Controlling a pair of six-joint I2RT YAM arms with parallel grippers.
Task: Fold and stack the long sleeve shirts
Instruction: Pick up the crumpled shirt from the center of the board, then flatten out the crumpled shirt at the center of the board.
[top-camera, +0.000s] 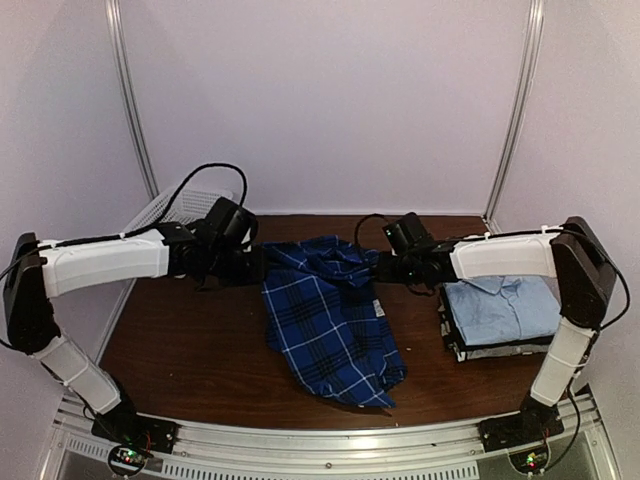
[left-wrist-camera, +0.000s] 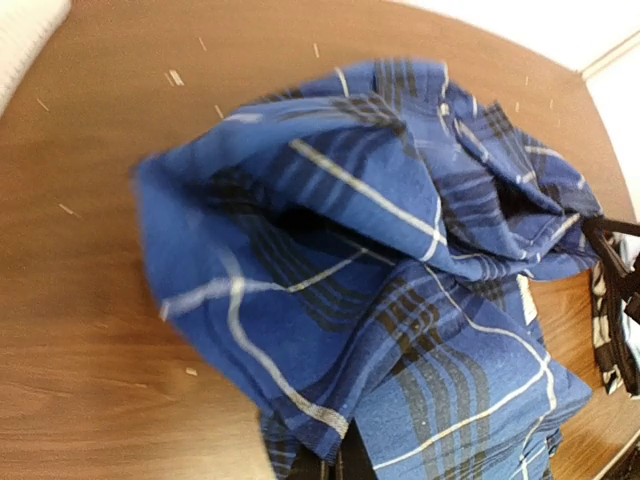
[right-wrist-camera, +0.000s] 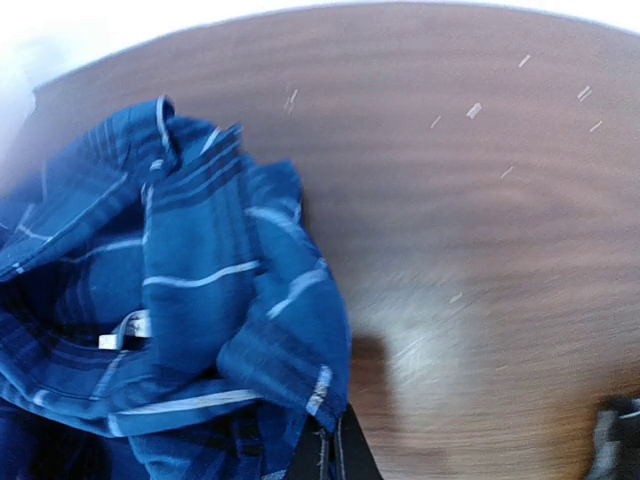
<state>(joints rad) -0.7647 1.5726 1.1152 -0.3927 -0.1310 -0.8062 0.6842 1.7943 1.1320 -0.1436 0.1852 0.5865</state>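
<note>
Blue-and-black plaid cloth shirt (top-camera: 330, 310) with thin white lines hangs between my left end effector (top-camera: 258, 262) and my right end effector (top-camera: 378, 265). Each is pressed together on its bunched upper edge. Its lower part lies draped on the dark wooden table (top-camera: 180, 340) below them. To the outer side of my right end effector, a folded plain light blue shirt (top-camera: 505, 300) tops a stack.

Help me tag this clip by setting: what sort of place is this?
Probably a lab robot test booth, not a home: plain pale wall panels with metal posts, two arms on a rail at a wooden table's edge, plus a plaid shirt and folded shirts.
</note>
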